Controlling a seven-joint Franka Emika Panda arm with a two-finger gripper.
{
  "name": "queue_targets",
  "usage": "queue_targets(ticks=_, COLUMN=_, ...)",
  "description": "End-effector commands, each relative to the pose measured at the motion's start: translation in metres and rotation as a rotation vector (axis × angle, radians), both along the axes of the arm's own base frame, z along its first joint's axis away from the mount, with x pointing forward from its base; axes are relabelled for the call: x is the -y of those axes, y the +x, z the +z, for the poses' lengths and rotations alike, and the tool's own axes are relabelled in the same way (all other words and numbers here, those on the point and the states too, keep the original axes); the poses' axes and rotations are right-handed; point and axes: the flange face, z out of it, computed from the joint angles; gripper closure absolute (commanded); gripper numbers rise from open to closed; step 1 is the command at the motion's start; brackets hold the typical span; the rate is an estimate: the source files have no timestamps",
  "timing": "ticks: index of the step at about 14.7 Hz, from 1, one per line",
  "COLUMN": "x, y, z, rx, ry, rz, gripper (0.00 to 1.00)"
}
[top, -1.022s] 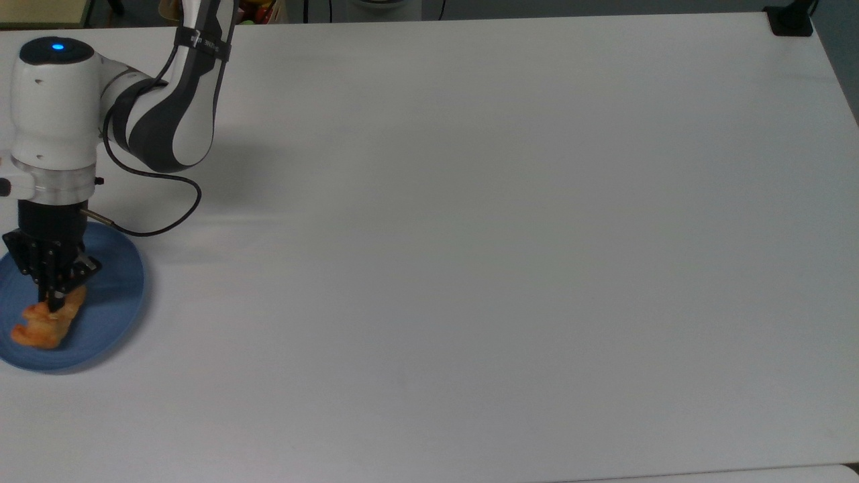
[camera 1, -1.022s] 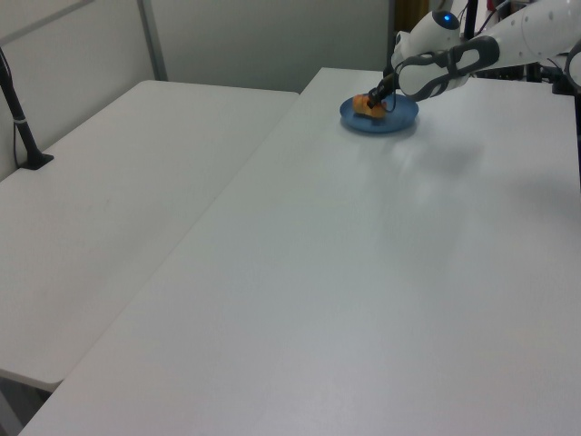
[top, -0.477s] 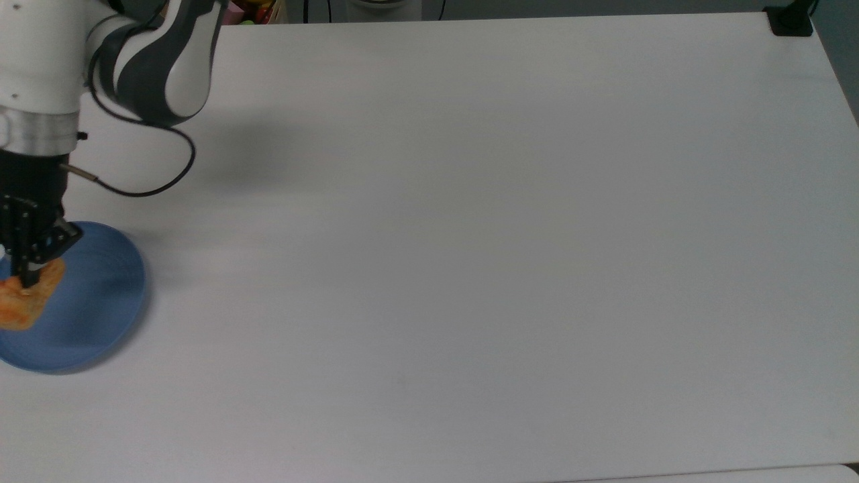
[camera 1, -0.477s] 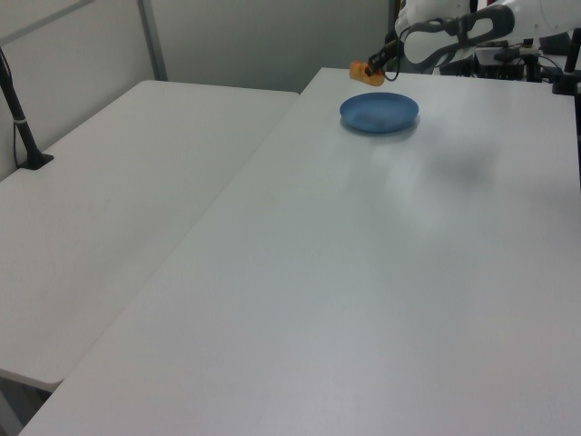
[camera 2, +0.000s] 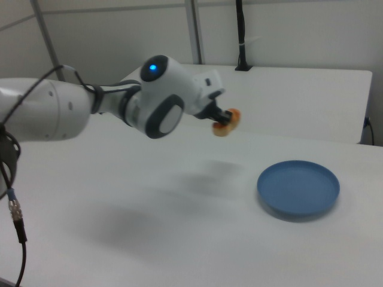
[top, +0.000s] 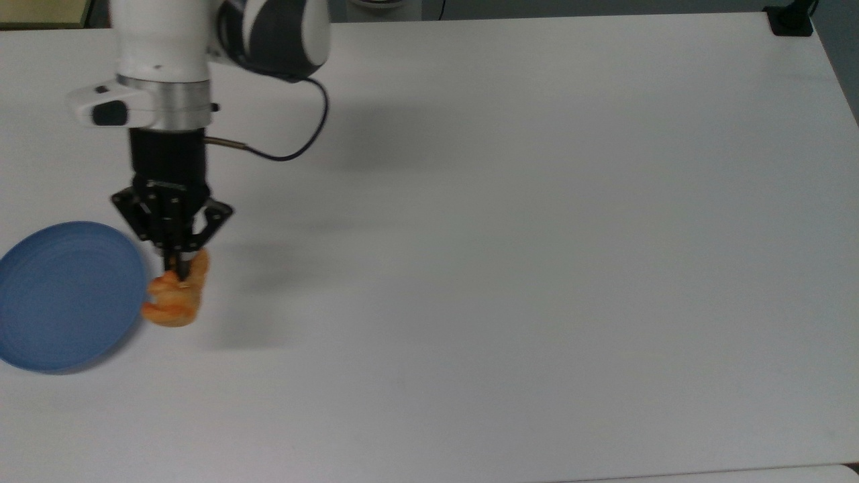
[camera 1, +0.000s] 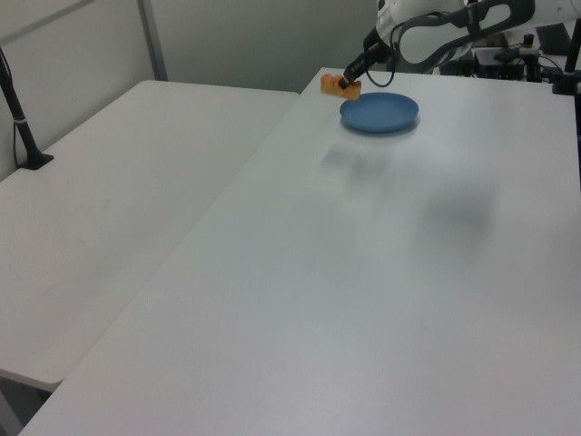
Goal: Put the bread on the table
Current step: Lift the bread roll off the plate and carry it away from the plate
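The black two-finger gripper (top: 176, 263) has its jaws closed on the small golden-orange bread roll (top: 176, 299), which hangs below them, above the white bench (top: 510, 241), just beside the round blue plate (top: 64, 295).

Table (top: 537, 235): smooth, matt white surface. Plate (top: 60, 302) on the table: smooth blue finish, faint sheen. Bread (top: 176, 298) beside the plate: rough, flaky golden-orange crust. Arm (camera 2: 90, 107) above the table: glossy white shells, grey joints.

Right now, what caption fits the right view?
Robot fingers hold the bread in the air beside the blue plate.
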Motion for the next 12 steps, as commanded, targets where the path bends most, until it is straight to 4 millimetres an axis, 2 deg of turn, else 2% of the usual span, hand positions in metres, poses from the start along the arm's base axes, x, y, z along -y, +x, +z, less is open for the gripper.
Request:
queue_targets(ticks=1, x=-0.071, y=-0.029, z=0.008, rx=-0.044, ry=0.058, rz=0.064, gripper=1.0)
queue_targets(ticks=3, x=-0.121, y=-0.035, z=0.006, rx=-0.057, ry=0.074, rz=0.142, gripper=1.0)
queue_targets(ticks=6, x=-0.175, y=-0.041, z=-0.007, rx=-0.082, ry=0.081, rz=0.228, gripper=1.0)
queue_targets(ticks=9, x=-0.216, y=-0.046, z=-0.023, rx=-0.112, ry=0.05, rz=0.291, gripper=1.0)
queue_targets(ticks=12, x=-0.254, y=-0.049, z=-0.052, rx=-0.148, ry=0.019, rz=0.32, gripper=1.0)
